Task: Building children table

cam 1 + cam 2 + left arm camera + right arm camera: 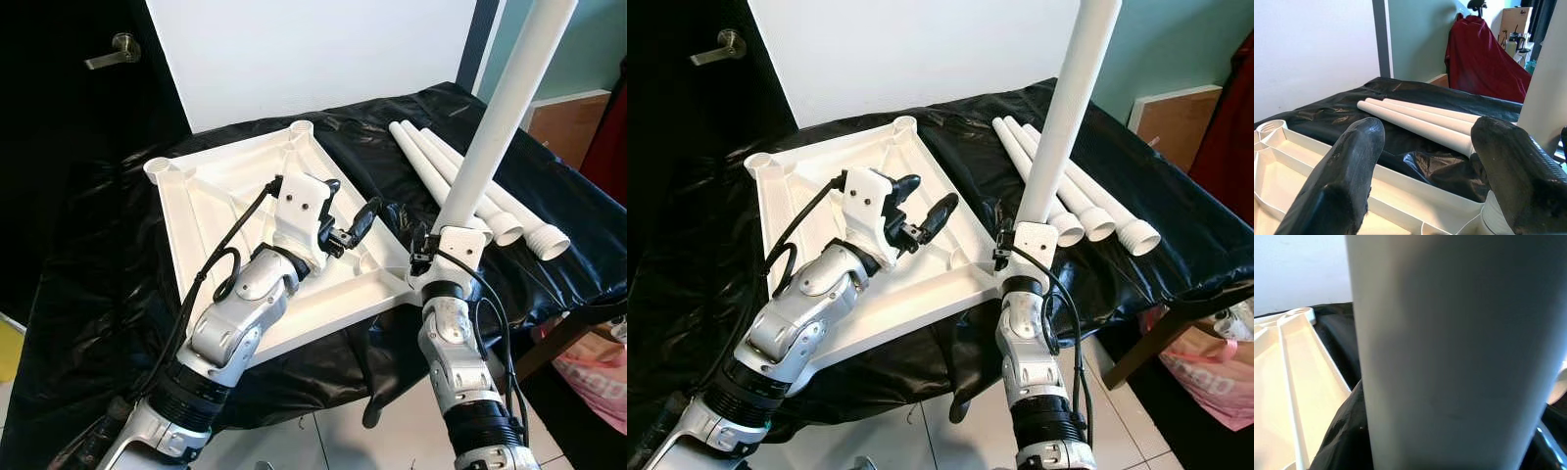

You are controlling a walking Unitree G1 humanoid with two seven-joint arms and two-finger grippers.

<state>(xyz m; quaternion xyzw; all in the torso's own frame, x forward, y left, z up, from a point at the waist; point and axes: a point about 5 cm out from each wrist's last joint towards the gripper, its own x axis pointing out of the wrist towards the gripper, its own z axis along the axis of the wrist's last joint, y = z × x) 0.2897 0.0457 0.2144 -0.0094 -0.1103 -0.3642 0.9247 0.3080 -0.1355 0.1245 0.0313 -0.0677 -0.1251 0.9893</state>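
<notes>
The desk (118, 323), draped in black plastic sheeting (372, 127), carries the white tabletop (225, 206) of the children's table, lying underside up with its ribs and round corner sockets showing. At about 2 o'clock from the tabletop, three white loose legs (490, 211) lie side by side on the sheeting, near its far right edge.

A fourth leg (495, 117) stands nearly upright, tilted slightly, at the tabletop's corner at about 4 o'clock. The right hand (451, 240) appears closed around its lower end; the fingers themselves are hidden behind the wrist, so the grip is a judgement from how the leg sits. The leg seems to be at or entering the corner socket, but I cannot tell whether it is seated.

The left hand (348, 220) hovers over the tabletop's right part, its two black fingers (1352, 171) spread wide and empty.

By my reading the build is early: one leg in progress, three left to fit, then the table to be turned over.

Behind are a white wall, a dark door with a lever handle (113, 49) at 11 o'clock, and a tiled floor (392, 431).
</notes>
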